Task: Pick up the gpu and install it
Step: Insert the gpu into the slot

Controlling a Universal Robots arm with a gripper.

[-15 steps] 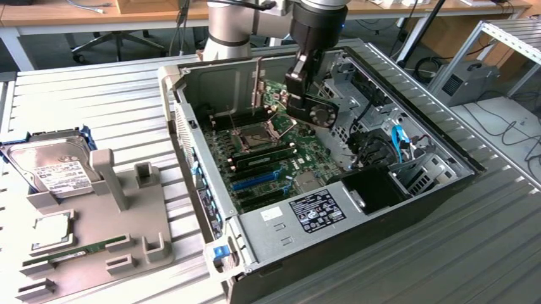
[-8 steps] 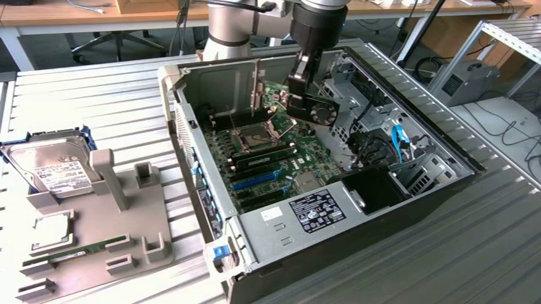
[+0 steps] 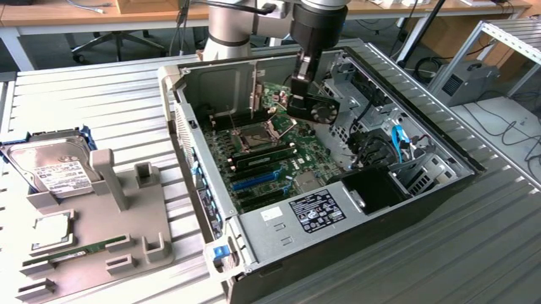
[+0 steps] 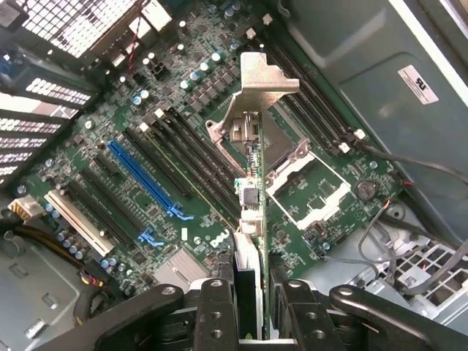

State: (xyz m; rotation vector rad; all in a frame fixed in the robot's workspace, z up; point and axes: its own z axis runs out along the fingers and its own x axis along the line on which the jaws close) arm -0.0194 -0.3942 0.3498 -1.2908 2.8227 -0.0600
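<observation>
The gripper point(image 3: 303, 85) point(image 4: 252, 292) is clamped on the gpu point(image 3: 320, 109) point(image 4: 248, 197), one finger point(image 4: 216, 307) pressed against each flat face. The card hangs edge-down inside the open computer case point(image 3: 422, 111), clear of the motherboard point(image 3: 279, 152) point(image 4: 146, 146) and not seated in any slot.

In the wrist view the card is seen edge-on, its silver bracket point(image 4: 262, 77) at the far end, above the CPU socket point(image 4: 292, 175). In the exterior view the black fan faces roughly toward the camera, and the card's lower corner is near the drive cage point(image 3: 363, 95), with a narrow gap between them.

The long blue slot point(image 4: 142, 179) point(image 3: 253, 182) and the black slots parallel to it lie off to one side of the card's edge, with bare board around them. Loose wires point(image 4: 395, 219) cross the board's edge on the other side, and a blue cable point(image 3: 397, 139) hangs by the case wall. The power supply point(image 3: 313, 212) closes the case's near end.

Outside the case, well apart at the exterior view's left, a grey fixture point(image 3: 101, 209) rests on the table point(image 3: 110, 101) with a hard drive point(image 3: 55, 171) and a RAM stick point(image 3: 72, 253).
</observation>
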